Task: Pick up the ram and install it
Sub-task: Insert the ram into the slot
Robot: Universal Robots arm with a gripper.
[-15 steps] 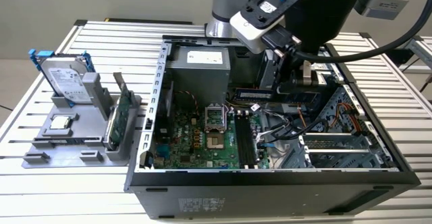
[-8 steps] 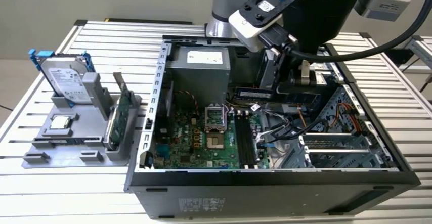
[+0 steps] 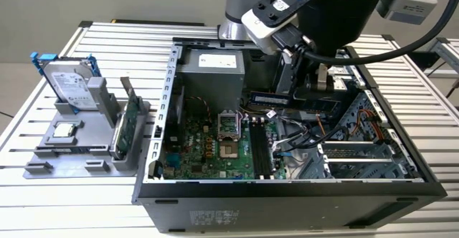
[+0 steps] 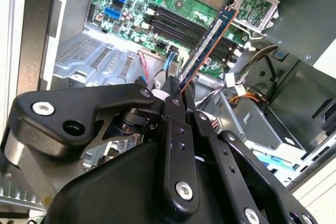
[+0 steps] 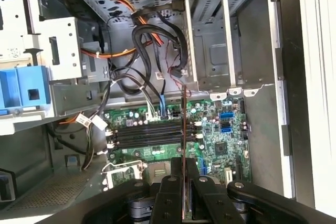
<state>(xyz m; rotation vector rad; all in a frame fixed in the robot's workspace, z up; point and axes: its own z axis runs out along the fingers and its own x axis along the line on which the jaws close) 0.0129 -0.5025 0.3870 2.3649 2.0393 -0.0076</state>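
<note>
Ram [image 4: 207, 45], 1 stick, pinched tight in gripper [image 4: 178, 92], above mobo [image 5: 220, 140] w/ 4 slots [image 5: 147, 134], in 1 open PC case [image 3: 287, 197].

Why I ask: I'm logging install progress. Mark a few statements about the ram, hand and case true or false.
1. The hand grips the ram. True.
2. The ram sits in a slot. False: it hangs above the slots, clear of them.
3. The hard drive stands in the holder outside the case. True.
4. The case is closed. False: its side is open, board showing.
</note>
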